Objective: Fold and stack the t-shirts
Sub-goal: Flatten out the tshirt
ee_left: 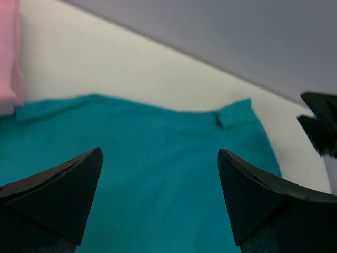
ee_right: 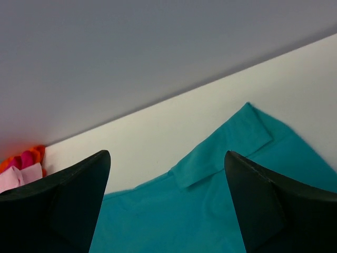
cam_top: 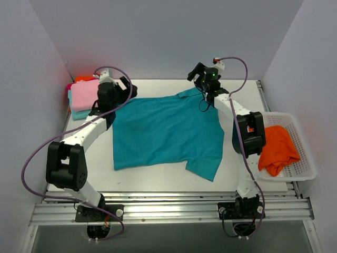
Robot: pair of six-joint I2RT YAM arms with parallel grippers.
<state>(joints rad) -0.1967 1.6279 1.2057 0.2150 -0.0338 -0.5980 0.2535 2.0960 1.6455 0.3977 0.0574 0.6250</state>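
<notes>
Basket (cam_top: 301, 136) holding orange shirt (cam_top: 276, 150) appears only from the top view.

This is a robot lab cell rather than a home. A white table (cam_top: 158, 178) is boxed in by plain pale walls (cam_top: 158, 37) at the back and on both sides. The left arm (cam_top: 84, 134) and right arm (cam_top: 237, 113), white with black joints, are bolted to aluminium rails (cam_top: 174, 208) along the near edge, and loose cables (cam_top: 24, 171) loop around them. Laundry is set out like test props: a teal shirt (cam_top: 163, 132) spread flat, folded shirts (cam_top: 84, 95) stacked in the far left corner, and a mesh basket (cam_top: 306, 158) at the right edge holding an orange shirt (cam_top: 276, 150).
</notes>
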